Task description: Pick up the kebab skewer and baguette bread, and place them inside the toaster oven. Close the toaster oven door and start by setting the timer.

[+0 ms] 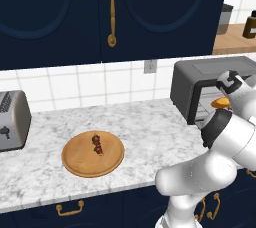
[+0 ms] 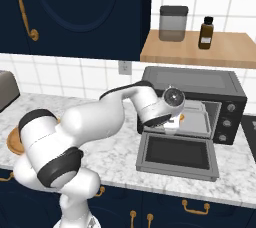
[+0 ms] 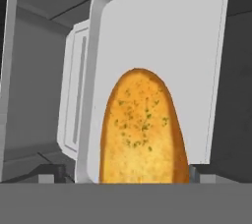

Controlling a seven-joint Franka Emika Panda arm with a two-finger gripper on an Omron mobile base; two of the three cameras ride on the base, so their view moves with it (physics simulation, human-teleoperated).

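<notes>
Fingers are mostly cut off at the bottom of the hand view, so honestly can't tell if they're gripping or spread, just two dark tips poking up on either side of the baguette bread. That bread is a golden, herb-flecked oblong sitting over the pale grey tray, which is inside the toaster oven. From the right base view the arm is reaching over to the oven's mouth, and the toaster oven door is dropped all the way down, lying flat on the marble table. You can spot a bit of the orange bread peeking past the wrist in the left base view too, right at the oven opening. The kebab skewer is well apart from all that, lying on the round wooden plate out in the middle of the table, dark red chunks on a little stick. Silver slot toaster is off at the far left edge.
</notes>
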